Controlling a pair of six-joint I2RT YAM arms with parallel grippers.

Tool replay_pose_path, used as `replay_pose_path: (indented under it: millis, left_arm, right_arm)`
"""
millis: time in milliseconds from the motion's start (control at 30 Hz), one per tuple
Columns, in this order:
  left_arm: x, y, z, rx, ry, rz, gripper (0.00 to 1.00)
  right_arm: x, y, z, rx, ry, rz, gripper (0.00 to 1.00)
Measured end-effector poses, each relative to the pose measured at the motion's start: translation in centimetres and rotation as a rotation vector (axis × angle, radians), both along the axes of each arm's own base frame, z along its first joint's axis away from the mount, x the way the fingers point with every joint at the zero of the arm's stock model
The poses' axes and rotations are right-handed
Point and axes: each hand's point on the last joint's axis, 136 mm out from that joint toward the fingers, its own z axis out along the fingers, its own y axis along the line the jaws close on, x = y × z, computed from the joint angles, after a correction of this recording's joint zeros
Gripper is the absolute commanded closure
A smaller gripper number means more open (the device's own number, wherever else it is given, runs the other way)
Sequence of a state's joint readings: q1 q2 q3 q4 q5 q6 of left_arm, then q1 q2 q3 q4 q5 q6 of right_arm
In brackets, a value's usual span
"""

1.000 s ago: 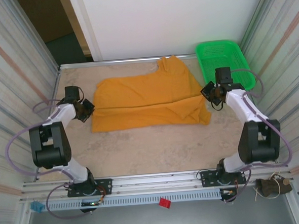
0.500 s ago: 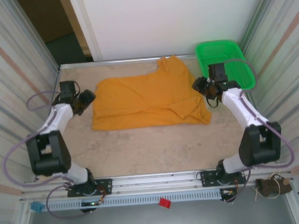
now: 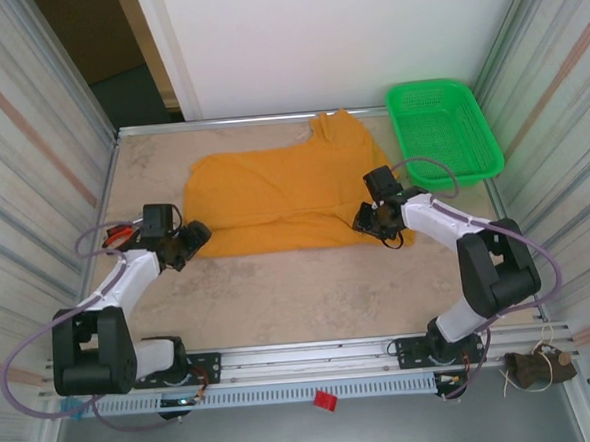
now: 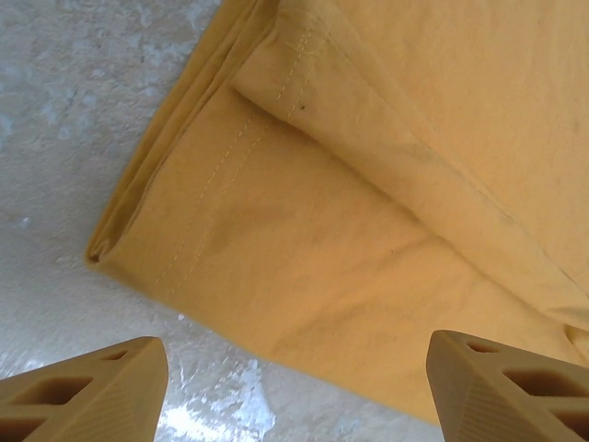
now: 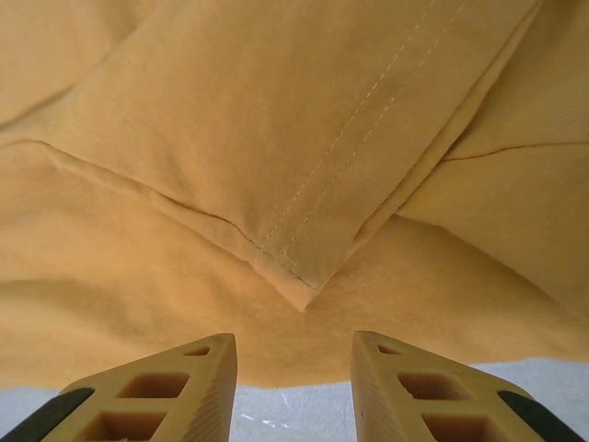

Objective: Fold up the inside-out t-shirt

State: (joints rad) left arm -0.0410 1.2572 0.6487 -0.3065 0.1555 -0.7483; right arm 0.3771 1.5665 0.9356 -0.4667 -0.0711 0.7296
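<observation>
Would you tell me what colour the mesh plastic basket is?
The plastic basket is bright green; see top external view.

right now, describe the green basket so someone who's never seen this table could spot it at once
Look at the pale table and go to its far right corner. The green basket sits there, to the right of the spread orange-yellow t-shirt. It is rigid, rectangular and mesh-walled, unlike the flat cloth.

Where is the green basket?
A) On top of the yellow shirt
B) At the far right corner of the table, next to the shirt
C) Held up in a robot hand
B: the green basket sits on the table at its far right corner, beside the yellow t-shirt and not on it.
</observation>
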Motion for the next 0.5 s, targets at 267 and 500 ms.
replay_pose_path:
  millis: [267, 500]
  left_arm:
    - [0.8, -0.2, -1.7, 0.001, 0.027, -0.003, 0.27]
    - [0.8, -0.2, -3.3, 0.007, 0.068, -0.004, 0.27]
  right_arm:
    - [0.1, -0.1, -2.3, -0.033, 0.045, -0.004, 0.69]
    - [0.2, -0.2, -2.9, -0.040, 0.061, -0.023, 1.00]
